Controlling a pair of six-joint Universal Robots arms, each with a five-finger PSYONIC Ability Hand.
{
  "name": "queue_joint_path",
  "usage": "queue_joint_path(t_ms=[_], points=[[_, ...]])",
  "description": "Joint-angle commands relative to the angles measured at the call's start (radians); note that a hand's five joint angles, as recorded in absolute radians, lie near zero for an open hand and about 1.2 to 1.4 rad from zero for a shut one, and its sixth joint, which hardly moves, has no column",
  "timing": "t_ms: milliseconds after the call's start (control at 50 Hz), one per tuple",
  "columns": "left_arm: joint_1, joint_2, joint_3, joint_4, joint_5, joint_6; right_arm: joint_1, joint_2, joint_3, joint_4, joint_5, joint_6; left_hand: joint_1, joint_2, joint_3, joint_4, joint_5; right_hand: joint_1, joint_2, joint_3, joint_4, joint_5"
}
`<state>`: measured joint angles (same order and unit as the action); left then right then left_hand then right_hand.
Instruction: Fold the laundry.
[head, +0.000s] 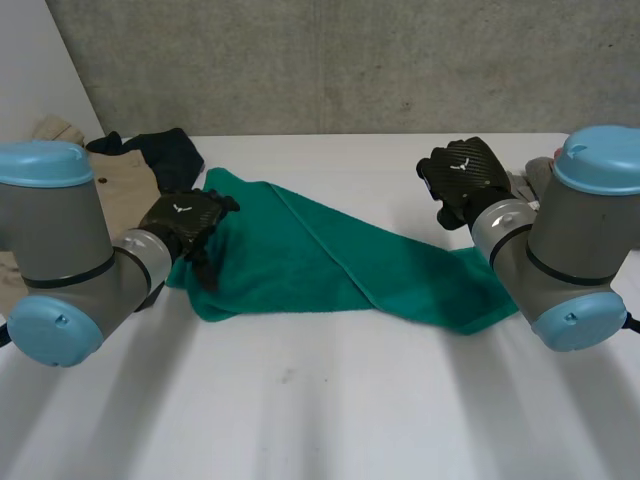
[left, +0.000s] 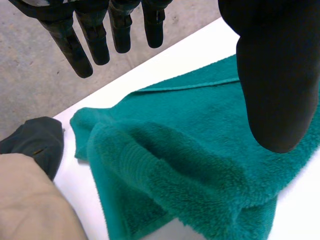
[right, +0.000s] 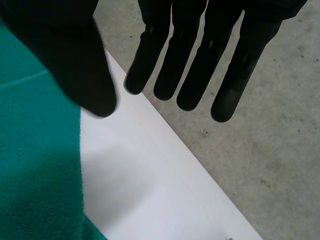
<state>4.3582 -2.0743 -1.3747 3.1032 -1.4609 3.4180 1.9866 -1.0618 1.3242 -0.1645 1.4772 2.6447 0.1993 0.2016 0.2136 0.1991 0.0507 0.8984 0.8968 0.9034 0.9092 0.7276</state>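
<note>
A green towel (head: 330, 260) lies loosely folded over on the white counter (head: 320, 400). In the head view it runs from centre left to lower right of the middle, with a fold line along its length.

Your left hand (head: 185, 225) is at centre left of the head view, over the towel's left end. In the left wrist view its fingers (left: 87, 40) are straight, set apart from the thumb, and hold nothing. The bunched end of the towel lies under the palm. You cannot tell whether the hand touches it.

Your right hand (head: 465, 180) is at upper right of the head view, above the counter just behind the towel's right end and apart from it. In the right wrist view its fingers (right: 190, 75) are straight and empty. They point out past the counter's edge toward grey concrete (right: 270, 150), and the towel's edge lies beside the thumb.

At upper left of the head view a beige garment (head: 120, 190) and a dark garment (head: 165, 150) lie together, just beside the towel's left end.
</note>
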Motion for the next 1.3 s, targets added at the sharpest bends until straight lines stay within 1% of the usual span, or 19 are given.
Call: queue_joint_path(t_ms=[20,100,200,360,460,540,560,600,620,640,680,760,820,840,920,1060,1140,1220,1300], points=[[0.011,0.017,-0.001,0.002,-0.012,0.007,0.029,-0.026,-0.048,0.243,0.104,0.196,-0.025,-0.027,-0.039,-0.025,-0.051,-0.406,-0.404,-0.411,-0.416,-0.409],[0.004,0.043,-0.006,0.008,-0.015,0.006,0.043,0.002,-0.063,0.387,0.089,0.337,-0.025,-0.027,-0.039,-0.025,-0.051,-0.471,-0.47,-0.476,-0.482,-0.475],[-0.002,0.065,-0.018,0.026,-0.013,0.003,0.06,0.054,-0.048,0.379,0.055,0.439,-0.025,-0.027,-0.039,-0.025,-0.051,-0.466,-0.464,-0.471,-0.476,-0.469],[-0.015,0.086,-0.04,0.061,-0.015,0.007,0.083,0.149,0.003,0.223,0.106,0.406,-0.025,-0.027,-0.039,-0.025,-0.051,-0.292,-0.291,-0.297,-0.303,-0.296],[-0.014,0.088,-0.043,0.069,-0.012,0.007,0.093,0.2,0.004,0.117,0.156,0.357,-0.025,-0.027,-0.039,-0.025,-0.051,-0.242,-0.241,-0.247,-0.253,-0.246],[-0.012,0.088,-0.043,0.069,-0.012,0.007,0.1,0.235,-0.006,0.083,0.163,0.327,-0.025,-0.027,-0.039,-0.025,-0.051,-0.231,-0.229,-0.236,-0.241,-0.234],[-0.012,0.088,-0.043,0.069,-0.012,0.007,0.101,0.24,-0.008,0.083,0.166,0.324,-0.025,-0.027,-0.039,-0.025,-0.051,-0.193,-0.191,-0.198,-0.204,-0.197],[-0.012,0.088,-0.041,0.069,-0.01,0.007,0.104,0.246,-0.008,0.074,0.166,0.319,-0.025,-0.027,-0.039,-0.025,-0.051,0.029,0.031,0.024,0.019,0.026],[-0.011,0.086,-0.04,0.069,-0.01,0.007,0.106,0.249,-0.01,0.062,0.166,0.314,-0.025,-0.027,-0.039,-0.025,-0.051,0.382,0.384,0.377,0.372,0.379],[-0.011,0.086,-0.04,0.069,-0.01,0.007,0.104,0.247,-0.01,0.051,0.167,0.314,-0.025,-0.027,-0.039,-0.025,-0.051,0.497,0.498,0.492,0.486,0.493],[-0.011,0.085,-0.037,0.069,-0.012,0.007,0.103,0.24,-0.008,0.031,0.167,0.31,-0.025,-0.027,-0.039,-0.025,-0.051,0.498,0.499,0.493,0.487,0.494],[-0.002,0.079,-0.024,0.072,-0.015,0.01,0.11,0.169,0.03,-0.01,0.149,0.299,-0.025,-0.027,-0.039,-0.025,-0.051,0.498,0.499,0.493,0.487,0.494],[0.014,0.06,0.012,0.092,-0.01,0.021,0.115,0.011,0.047,-0.018,0.121,0.25,-0.025,-0.027,-0.039,-0.025,-0.051,0.498,0.499,0.493,0.487,0.494],[0.021,0.047,0.044,0.101,-0.01,0.029,0.112,-0.071,0.052,-0.01,0.101,0.217,-0.025,-0.027,-0.039,-0.025,-0.051,0.498,0.499,0.493,0.487,0.494],[0.024,-0.024,0.158,0.106,-0.001,0.052,0.116,-0.226,0.05,0.031,0.034,0.15,-0.025,-0.027,-0.039,-0.025,-0.051,0.498,0.499,0.493,0.487,0.494],[-0.002,-0.182,0.367,0.068,0.036,0.138,0.15,-0.339,0.013,0.152,-0.055,0.101,-0.025,-0.027,-0.039,-0.025,-0.051,0.498,0.499,0.493,0.487,0.494],[-0.049,-0.286,0.488,-0.009,0.074,0.19,0.179,-0.391,-0.019,0.223,-0.104,0.087,-0.025,-0.027,-0.039,-0.025,-0.051,0.498,0.499,0.493,0.487,0.494],[-0.095,-0.352,0.549,-0.095,0.115,0.211,0.178,-0.409,-0.039,0.232,-0.147,0.09,-0.025,-0.027,-0.039,-0.025,-0.051,0.498,0.499,0.493,0.487,0.494],[-0.131,-0.414,0.592,-0.135,0.126,0.247,0.161,-0.418,-0.054,0.23,-0.181,0.095,-0.025,-0.027,-0.039,-0.025,-0.051,0.498,0.499,0.493,0.487,0.494]])
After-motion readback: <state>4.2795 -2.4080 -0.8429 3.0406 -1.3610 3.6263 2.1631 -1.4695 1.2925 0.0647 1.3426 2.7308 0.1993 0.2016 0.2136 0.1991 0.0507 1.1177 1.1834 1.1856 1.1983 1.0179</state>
